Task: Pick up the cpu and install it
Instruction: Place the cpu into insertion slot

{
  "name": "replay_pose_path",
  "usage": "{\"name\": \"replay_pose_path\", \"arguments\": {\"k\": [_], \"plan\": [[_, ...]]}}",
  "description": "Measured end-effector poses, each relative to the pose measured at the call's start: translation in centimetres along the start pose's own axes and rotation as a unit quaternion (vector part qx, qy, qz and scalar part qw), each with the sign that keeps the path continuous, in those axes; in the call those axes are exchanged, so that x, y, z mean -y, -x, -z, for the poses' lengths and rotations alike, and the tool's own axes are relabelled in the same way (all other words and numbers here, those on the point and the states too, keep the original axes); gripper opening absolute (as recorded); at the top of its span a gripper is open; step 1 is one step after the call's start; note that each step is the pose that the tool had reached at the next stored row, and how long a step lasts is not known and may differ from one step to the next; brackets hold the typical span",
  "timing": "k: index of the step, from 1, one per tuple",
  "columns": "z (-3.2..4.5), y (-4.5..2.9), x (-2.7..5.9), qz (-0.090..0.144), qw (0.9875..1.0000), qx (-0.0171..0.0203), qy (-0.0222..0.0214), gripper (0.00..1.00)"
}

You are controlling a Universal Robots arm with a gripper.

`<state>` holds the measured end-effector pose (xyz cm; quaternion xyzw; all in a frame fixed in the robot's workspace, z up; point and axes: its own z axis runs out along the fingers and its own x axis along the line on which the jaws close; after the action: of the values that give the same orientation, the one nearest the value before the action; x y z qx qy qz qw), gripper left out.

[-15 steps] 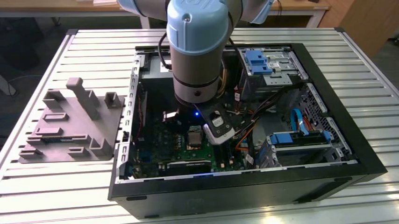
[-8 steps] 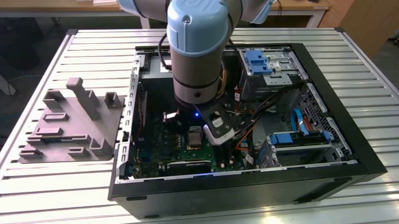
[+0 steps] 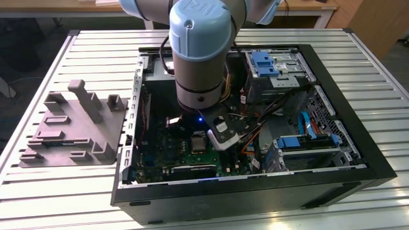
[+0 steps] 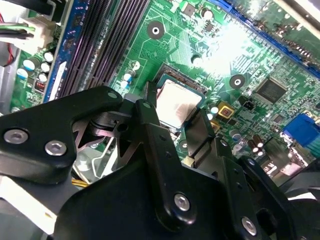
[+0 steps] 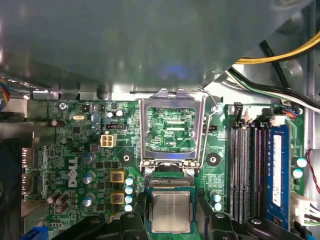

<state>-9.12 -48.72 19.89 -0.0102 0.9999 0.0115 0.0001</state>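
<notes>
Cpu (image 5: 170, 211), one, lies socketed between two parted fingers (image 5: 142, 204) of the pincer (image 5: 170, 200).

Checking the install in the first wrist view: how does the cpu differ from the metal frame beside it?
The cpu is a solid silvery square; the metal frame is an open window with green board showing through. The cpu sits in the socket; the metal frame lies beside the socket, not over it. Both are square and metallic.

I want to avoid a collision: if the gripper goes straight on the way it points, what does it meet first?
Most likely the cpu, which seems to lie in the socket directly ahead of the gripper. How much gap separates them is unclear.
</notes>
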Motion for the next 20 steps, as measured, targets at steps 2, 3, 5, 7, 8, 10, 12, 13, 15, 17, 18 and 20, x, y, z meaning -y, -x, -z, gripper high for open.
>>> {"name": "replay_pose_path", "arguments": {"k": [2, 3, 5, 7, 8, 10, 12, 13, 15, 17, 18, 20], "plan": [[-0.09, 0.00, 0.00, 0.001, 1.0000, 0.0000, 0.0000, 0.47], [-0.14, 0.00, 0.00, 0.001, 1.0000, 0.0000, 0.0000, 0.47], [-0.21, 0.01, 0.00, 0.001, 1.0000, -0.0001, -0.0001, 0.47], [-0.27, 0.02, 0.01, 0.000, 1.0000, -0.0001, 0.0000, 0.47], [-0.30, 0.02, 0.01, 0.000, 1.0000, -0.0001, -0.0001, 0.47], [-0.36, 0.02, 0.01, 0.000, 1.0000, -0.0001, 0.0000, 0.47], [-0.43, 0.02, 0.01, 0.000, 1.0000, 0.0000, 0.0000, 0.47], [-0.47, 0.02, 0.01, 0.000, 1.0000, 0.0000, 0.0000, 0.47], [-0.55, 0.02, 0.01, 0.000, 1.0000, 0.0000, 0.0000, 0.47], [-0.64, 0.02, 0.01, 0.000, 1.0000, 0.0000, 0.0000, 0.47], [-0.69, 0.02, 0.02, 0.000, 1.0000, -0.0001, 0.0000, 0.47], [-0.79, 0.01, 0.02, 0.000, 1.0000, -0.0001, 0.0000, 0.47]]}}
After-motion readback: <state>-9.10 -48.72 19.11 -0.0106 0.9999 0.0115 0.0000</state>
